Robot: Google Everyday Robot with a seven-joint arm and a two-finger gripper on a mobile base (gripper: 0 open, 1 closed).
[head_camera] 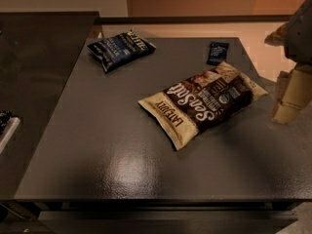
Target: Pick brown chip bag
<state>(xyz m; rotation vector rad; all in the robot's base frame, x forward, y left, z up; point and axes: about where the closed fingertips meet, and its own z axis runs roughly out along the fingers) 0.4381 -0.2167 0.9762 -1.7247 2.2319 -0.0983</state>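
Note:
The brown chip bag (204,103) lies flat near the middle right of the dark table (107,145). It is dark brown with cream ends and white "Sea Salt" script, and it lies at an angle. My gripper (288,97) hangs at the right edge of the view, above the table's right side. It is to the right of the bag and apart from it.
A smaller dark blue chip bag (121,49) lies at the table's far left corner. A tiny dark navy packet (217,52) lies at the far edge, behind the brown bag. A dark counter (34,57) adjoins the table on the left.

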